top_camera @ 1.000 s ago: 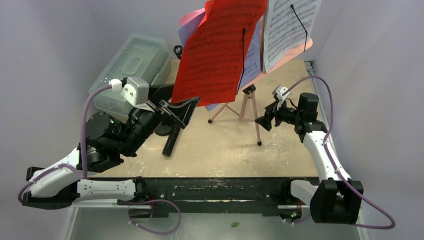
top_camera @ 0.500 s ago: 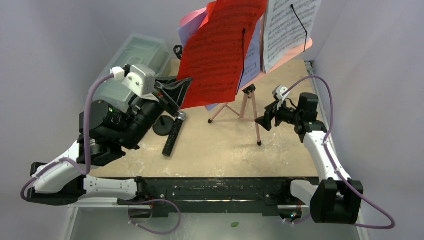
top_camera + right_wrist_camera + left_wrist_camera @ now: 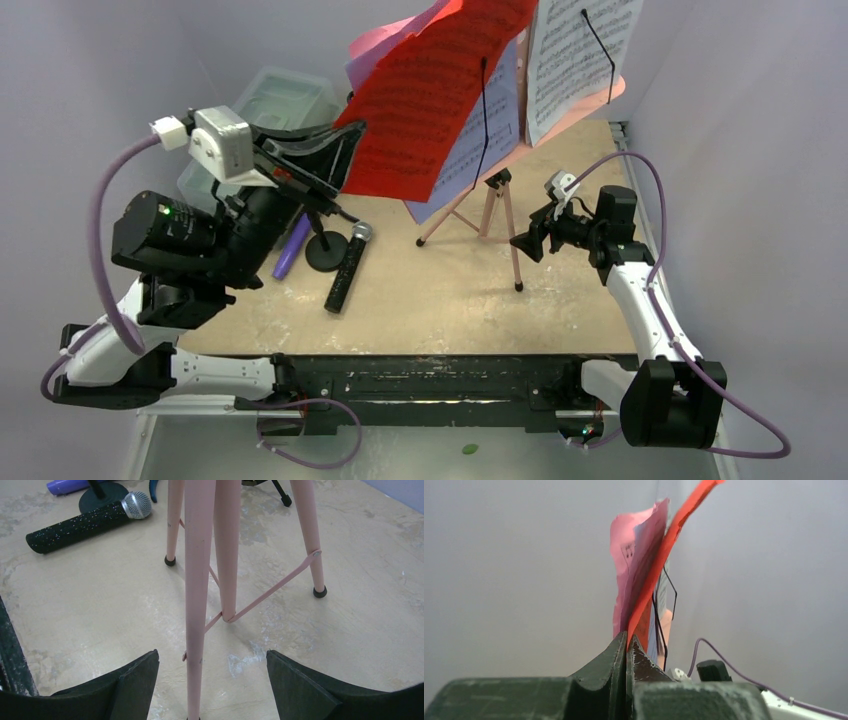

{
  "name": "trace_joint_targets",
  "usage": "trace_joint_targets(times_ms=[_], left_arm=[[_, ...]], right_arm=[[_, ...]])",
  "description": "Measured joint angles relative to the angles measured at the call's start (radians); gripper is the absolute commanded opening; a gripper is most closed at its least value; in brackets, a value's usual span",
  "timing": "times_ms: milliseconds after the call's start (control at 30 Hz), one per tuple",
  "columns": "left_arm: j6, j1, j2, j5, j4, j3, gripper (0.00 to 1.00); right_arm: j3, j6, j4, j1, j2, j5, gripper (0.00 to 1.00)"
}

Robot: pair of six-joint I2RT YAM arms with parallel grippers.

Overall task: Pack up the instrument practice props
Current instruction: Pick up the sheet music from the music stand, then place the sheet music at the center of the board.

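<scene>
The pink music rack stands at the back on tripod legs [image 3: 495,215], holding a red page [image 3: 430,90], a lilac page [image 3: 480,140] and a white page [image 3: 580,60]. My left gripper [image 3: 350,130] is raised and shut on the red page's lower left corner [image 3: 664,555], its tips [image 3: 629,639] pressed together on the paper. My right gripper [image 3: 527,245] is open low beside the tripod, and one pink leg [image 3: 197,580] stands between its fingertips [image 3: 212,680] without touching. A black-silver microphone [image 3: 347,268] and a purple microphone [image 3: 293,247] lie on the table.
A clear greenish case [image 3: 270,110] sits at the back left, behind my left arm. A black round stand base [image 3: 325,250] rests between the two microphones. A pink sheet [image 3: 375,40] shows behind the red page. Grey walls close in on both sides.
My left gripper closed on the red page's corner and rose straight up, pulling that corner outward and tilting the page. The purple microphone came into view. The right arm stayed still.
</scene>
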Motion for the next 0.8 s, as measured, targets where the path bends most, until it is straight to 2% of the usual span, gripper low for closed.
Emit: trace_joint_targets(times_ms=[433, 633, 800], left_arm=[[0.069, 0.0, 0.129, 0.054, 0.185, 0.166, 0.0], [0.046, 0.0, 0.129, 0.159, 0.17, 0.178, 0.0], [-0.023, 0.0, 0.045, 0.28, 0.076, 0.147, 0.0]], right_arm=[[0.0, 0.0, -0.001, 0.0, -0.01, -0.007, 0.83], [0.004, -0.003, -0.003, 0.0, -0.014, -0.013, 0.83], [0.005, -0.012, -0.02, 0.0, -0.014, -0.021, 0.83]])
